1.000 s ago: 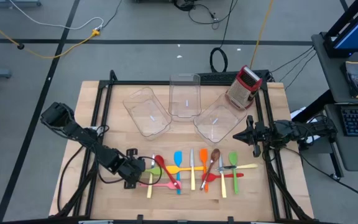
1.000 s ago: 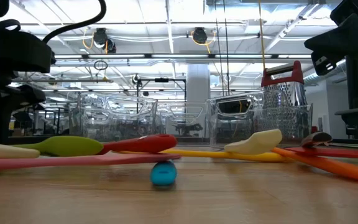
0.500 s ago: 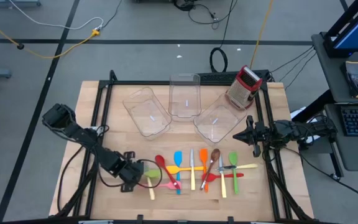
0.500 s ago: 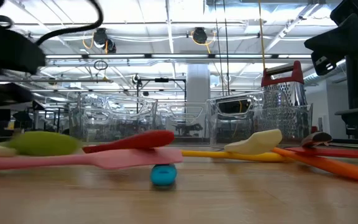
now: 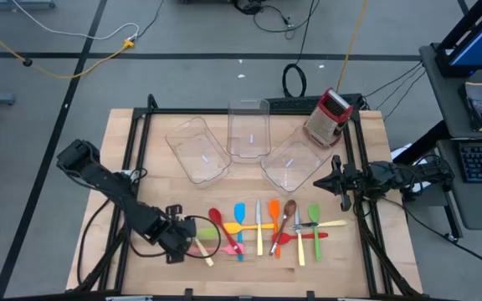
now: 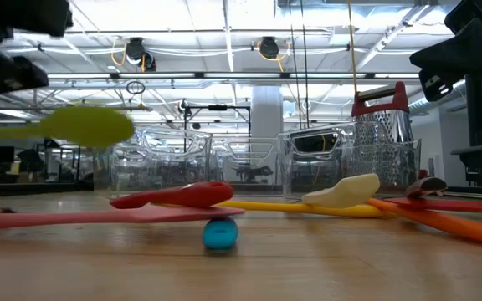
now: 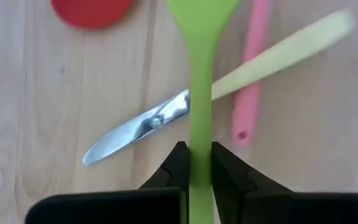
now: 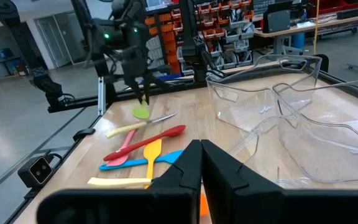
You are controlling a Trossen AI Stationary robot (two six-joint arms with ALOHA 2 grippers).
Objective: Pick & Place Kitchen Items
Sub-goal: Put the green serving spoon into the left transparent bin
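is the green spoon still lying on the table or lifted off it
Lifted: the left gripper is shut on the green spoon, which hangs above the table.

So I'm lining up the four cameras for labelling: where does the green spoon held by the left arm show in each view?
High view: green spoon at the left gripper, left end of the utensil row.
Low view: lifted off the table, upper left.
Left wrist view: centre, handle clamped between the fingers, spoon.
Right wrist view: small, hanging under the far arm.
Shared landmark: the red spoon.
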